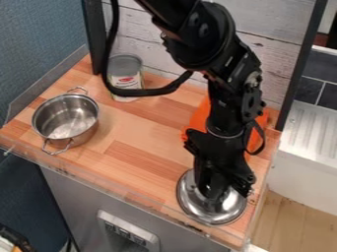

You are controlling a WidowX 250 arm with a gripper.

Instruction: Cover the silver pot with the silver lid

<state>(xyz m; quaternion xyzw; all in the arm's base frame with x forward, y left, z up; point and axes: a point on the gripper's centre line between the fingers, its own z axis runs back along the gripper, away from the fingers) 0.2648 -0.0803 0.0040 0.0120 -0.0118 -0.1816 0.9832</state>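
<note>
Whitewashed planks [280, 24] back my wooden desk [141, 165]; my claw [213, 191] is at the silver lid [199, 205], whether clenched I can't tell.

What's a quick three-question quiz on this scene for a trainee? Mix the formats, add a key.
1. Fill in: the pincer is down at the ____.
2. True or false: the pot already has the lid on it.
3. Which stands nearest the pot? (a) the lid (b) the can (c) the pincer

Key: 1: lid. 2: false; the pot is open and the lid lies apart from it on the counter. 3: b.
</note>
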